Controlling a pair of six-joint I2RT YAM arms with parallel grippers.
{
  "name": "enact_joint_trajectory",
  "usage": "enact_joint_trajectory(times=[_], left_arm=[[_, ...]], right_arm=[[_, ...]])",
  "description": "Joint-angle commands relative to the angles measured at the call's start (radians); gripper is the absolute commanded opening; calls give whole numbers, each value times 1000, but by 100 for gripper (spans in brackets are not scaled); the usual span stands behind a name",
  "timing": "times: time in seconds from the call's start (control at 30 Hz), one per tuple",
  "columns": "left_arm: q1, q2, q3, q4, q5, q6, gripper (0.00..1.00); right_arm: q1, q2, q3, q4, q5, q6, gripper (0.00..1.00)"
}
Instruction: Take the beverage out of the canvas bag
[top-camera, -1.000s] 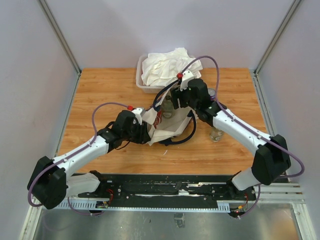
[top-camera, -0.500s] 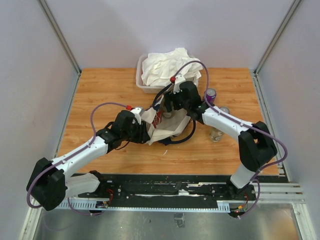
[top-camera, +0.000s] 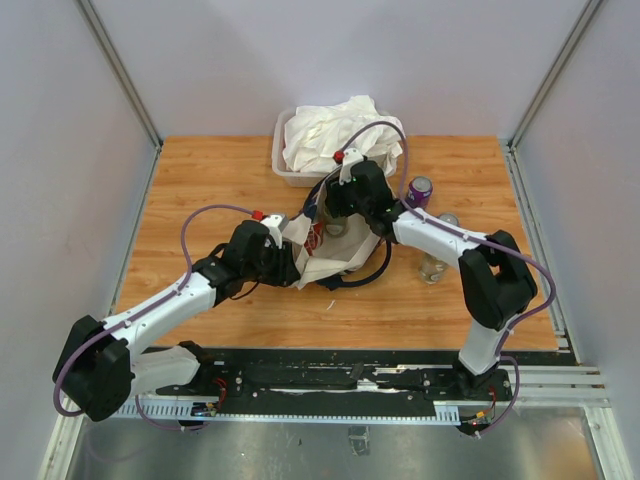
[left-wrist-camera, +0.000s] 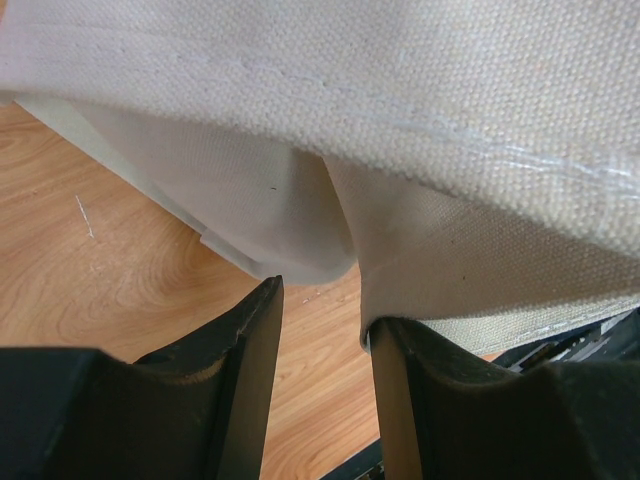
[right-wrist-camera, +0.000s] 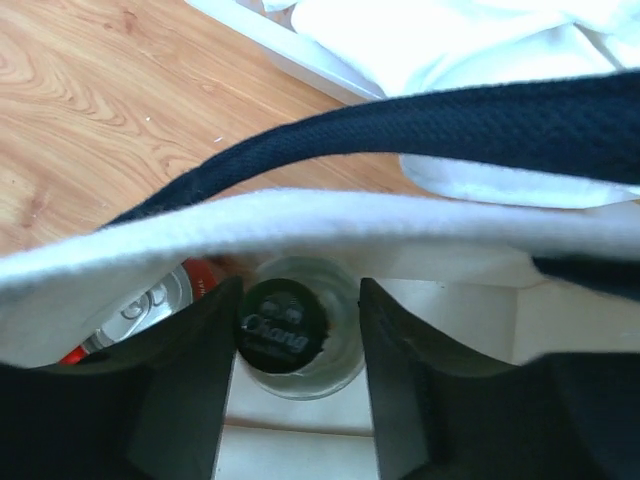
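Beverage bottle (right-wrist-camera: 283, 325) upright in canvas bag (right-wrist-camera: 300, 215): likely glass, slick, heavy; my right end effector (right-wrist-camera: 298, 300) straddles its capped neck, cannot tell if clamped; grasp below cap

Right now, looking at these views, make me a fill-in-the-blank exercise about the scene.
The bottle between the right gripper's jaws has a ___ cap.
Beside it inside the canvas bag lies a ___ can.
The purple can stands ___ the bag, on the table.
Missing: black; red; outside.
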Motion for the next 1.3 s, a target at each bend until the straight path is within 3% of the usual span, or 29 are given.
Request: enact_joint_trajectory(times=[0.0, 0.1, 0.13, 0.47, 0.73, 1.03, 1.17, 1.27], left_arm=[[-3, 10, -9, -1, -40, 5, 44], [-3, 6, -12, 1, -44, 4, 44], [-3, 7, -12, 2, -43, 3, 44], [-3, 19, -12, 18, -41, 4, 44], [-4, 22, -10, 28, -48, 7, 44], [-3, 26, -12, 33, -39, 7, 44], [-3, 30, -13, 37, -31, 6, 44], [-3, 34, -13, 41, -27, 2, 44]], right_arm=[[4, 23, 41, 17, -13, 5, 41], [4, 17, 42, 5, -23, -4, 3], [5, 12, 45, -3, -26, -7, 1], [17, -193, 99, -18, -84, -107, 1], [51, -423, 140, -54, -26, -198, 1], [62, -646, 97, -87, 266, -316, 1], [55, -678, 72, -61, 478, -404, 1], [15, -674, 57, -59, 522, -411, 1]])
